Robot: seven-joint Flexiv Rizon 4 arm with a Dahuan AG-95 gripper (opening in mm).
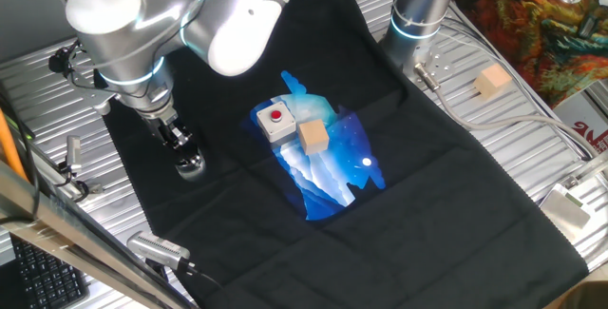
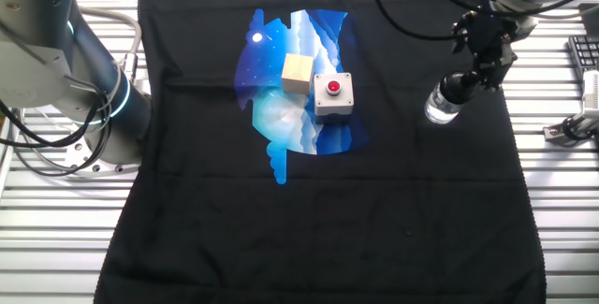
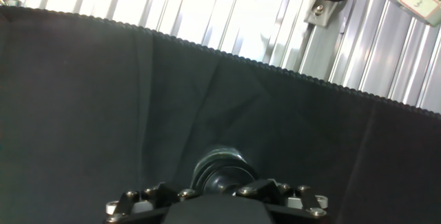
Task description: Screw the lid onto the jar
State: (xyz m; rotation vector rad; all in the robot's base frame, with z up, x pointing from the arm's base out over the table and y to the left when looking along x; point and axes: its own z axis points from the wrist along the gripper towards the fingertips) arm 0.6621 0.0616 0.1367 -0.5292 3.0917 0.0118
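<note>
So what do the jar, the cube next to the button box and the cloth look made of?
The jar looks like clear glass: see-through, with bright glints at its thick base. The cube looks like bare pale wood, matte tan faces. The cloth is matte black fabric, creased, with a blue print in the middle.

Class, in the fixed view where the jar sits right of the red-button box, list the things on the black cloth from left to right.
Wooden cube → grey button box → jar, with the lid and gripper on it.
</note>
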